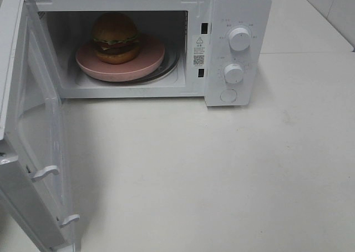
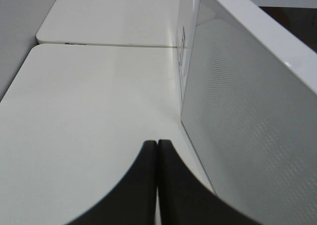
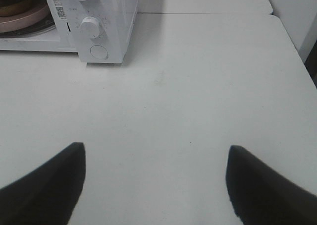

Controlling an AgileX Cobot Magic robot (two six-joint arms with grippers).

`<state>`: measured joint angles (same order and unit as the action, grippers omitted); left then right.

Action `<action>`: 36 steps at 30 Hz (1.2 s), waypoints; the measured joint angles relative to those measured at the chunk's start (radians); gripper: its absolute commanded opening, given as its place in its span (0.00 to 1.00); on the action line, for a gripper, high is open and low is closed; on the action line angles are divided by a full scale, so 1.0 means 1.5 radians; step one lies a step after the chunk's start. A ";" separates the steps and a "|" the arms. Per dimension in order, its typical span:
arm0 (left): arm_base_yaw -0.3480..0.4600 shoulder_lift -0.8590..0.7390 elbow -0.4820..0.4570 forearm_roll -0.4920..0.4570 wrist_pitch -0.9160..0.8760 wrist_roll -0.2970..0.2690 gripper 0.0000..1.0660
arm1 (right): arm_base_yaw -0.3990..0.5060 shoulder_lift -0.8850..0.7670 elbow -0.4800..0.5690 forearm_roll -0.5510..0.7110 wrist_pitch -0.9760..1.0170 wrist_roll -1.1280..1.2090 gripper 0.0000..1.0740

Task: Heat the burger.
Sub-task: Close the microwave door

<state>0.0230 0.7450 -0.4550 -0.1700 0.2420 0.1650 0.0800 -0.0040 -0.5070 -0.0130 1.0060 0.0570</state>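
The burger (image 1: 115, 38), with its brown bun, green lettuce and red filling, sits on a pink plate (image 1: 145, 63) inside the open white microwave (image 1: 236, 19). The microwave door (image 1: 28, 124) is swung wide open at the left. My left gripper (image 2: 157, 144) is shut with nothing between its fingers, close beside the outer face of the door (image 2: 252, 131). My right gripper (image 3: 156, 153) is open and empty above the bare table, in front of the microwave's control panel (image 3: 94, 27). An edge of the plate (image 3: 22, 22) and burger (image 3: 12, 4) shows in the right wrist view. Neither gripper shows in the high view.
Two white knobs (image 1: 239, 38) (image 1: 233, 73) and a round button (image 1: 228, 95) sit on the microwave's right panel. The white table (image 1: 222, 174) stretches in front. A seam between two table tops (image 2: 109, 44) shows in the left wrist view.
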 measured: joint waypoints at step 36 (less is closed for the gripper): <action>0.000 0.277 0.196 0.431 -0.659 -0.277 0.00 | 0.000 0.000 0.000 0.000 0.000 0.000 0.70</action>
<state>0.0230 1.1610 -0.1610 0.4760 -0.7460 -0.2500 0.0800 -0.0040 -0.5070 -0.0130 1.0060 0.0570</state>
